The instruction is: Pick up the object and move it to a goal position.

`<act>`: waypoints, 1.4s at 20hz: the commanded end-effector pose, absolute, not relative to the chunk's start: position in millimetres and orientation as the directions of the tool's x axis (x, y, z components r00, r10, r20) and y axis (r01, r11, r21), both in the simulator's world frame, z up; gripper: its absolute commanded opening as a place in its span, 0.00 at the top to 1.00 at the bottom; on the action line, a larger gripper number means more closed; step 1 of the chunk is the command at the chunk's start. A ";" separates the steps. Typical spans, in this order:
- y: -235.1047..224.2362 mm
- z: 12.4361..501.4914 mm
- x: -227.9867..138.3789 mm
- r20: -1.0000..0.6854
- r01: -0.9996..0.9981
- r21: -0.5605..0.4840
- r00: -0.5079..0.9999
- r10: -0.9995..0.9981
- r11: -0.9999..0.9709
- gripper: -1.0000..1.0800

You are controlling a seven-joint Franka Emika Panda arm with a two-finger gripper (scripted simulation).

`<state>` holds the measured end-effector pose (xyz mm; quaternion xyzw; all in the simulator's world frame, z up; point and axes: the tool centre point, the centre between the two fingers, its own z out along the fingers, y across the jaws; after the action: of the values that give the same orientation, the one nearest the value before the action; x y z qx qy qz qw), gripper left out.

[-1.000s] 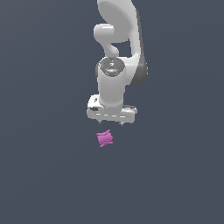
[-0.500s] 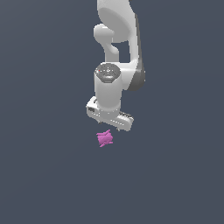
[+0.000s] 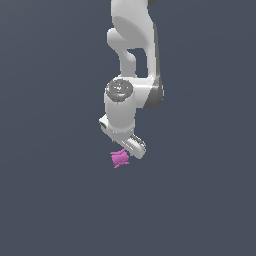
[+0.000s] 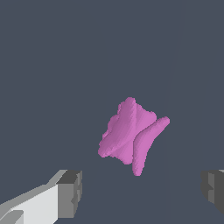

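The object (image 3: 119, 158) is a small magenta-pink jagged lump lying on the dark grey floor. In the wrist view the object (image 4: 130, 134) sits ahead of the gap between my two fingers, clear of both. My white gripper (image 3: 124, 148) hangs just above the object and points down, with the hand turned at an angle. In the wrist view the gripper (image 4: 141, 192) is open wide and empty. One grey fingertip (image 4: 70, 194) shows on one side and the other fingertip (image 4: 213, 191) at the frame's edge.
The white arm (image 3: 132, 45) comes down from the top of the exterior view. The floor (image 3: 55, 190) is a plain dark grey surface with nothing else on it.
The hand has come down closer to the object and has turned about its own axis, so its crossbar now slants. The object has not moved.
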<state>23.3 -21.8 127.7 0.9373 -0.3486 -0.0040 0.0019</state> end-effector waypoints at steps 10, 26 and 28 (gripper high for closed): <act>-32.2 110.9 30.5 -0.003 -0.865 0.003 0.502 -0.865 -0.502 0.04; -37.8 102.5 34.0 0.000 -0.936 0.000 0.351 -0.936 -0.351 0.04; -37.6 100.9 34.0 0.000 -0.936 0.000 0.351 -0.936 -0.351 0.04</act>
<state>34.1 -37.7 102.0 0.8219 -0.5696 0.0000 0.0000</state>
